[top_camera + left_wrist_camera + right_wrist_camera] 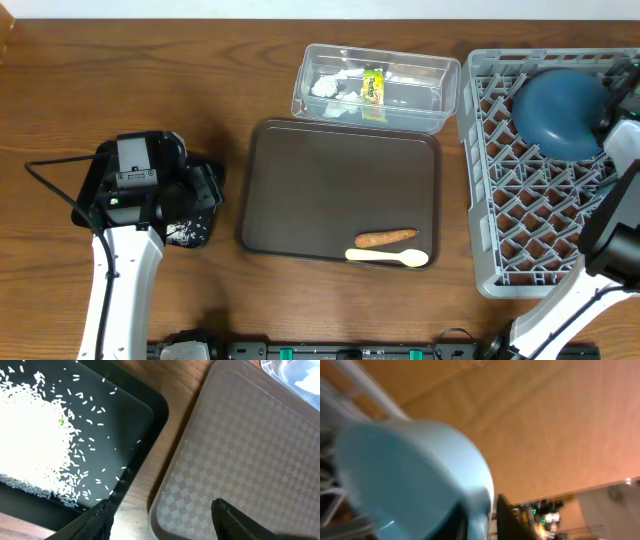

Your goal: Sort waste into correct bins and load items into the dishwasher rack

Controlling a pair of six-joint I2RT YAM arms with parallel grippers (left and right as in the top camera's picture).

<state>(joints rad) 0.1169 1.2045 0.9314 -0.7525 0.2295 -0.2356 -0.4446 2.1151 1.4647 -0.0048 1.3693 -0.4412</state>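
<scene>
Two robot arms stood at a brown wooden table (120, 80). The left gripper (162, 520) hung well above the right side of a shallow black rectangular tray (145, 415). Its two dark fingers (102, 520) were spread wide apart and had nothing between them. A big heap of loose white rice grains (30, 445) lay in that black tray, with more grains scattered around it.

Just beside the black tray sat a large flat brown serving tray (340, 190). A short orange carrot piece (385, 238) lay near its front right corner. A cream spoon (388, 257) lay just in front of the carrot, along the tray's front edge.

Behind the brown tray stood a clear plastic rectangular tub (440, 75). Some crumpled white paper (328, 86) and a small yellow-green wrapper (373, 84) lay inside it.

On the right was a large square light-grey plastic dishwasher rack (540, 220) with rows of pegs. A round blue bowl (558, 108) sat in its far part, bottom side up.

The right gripper (608, 112) was right at the bowl's right edge. In the right wrist view the bowl's rim was close against a dark finger (507, 520). The picture was blurry, so I could not tell if the fingers pinched the rim or stood loose.
</scene>
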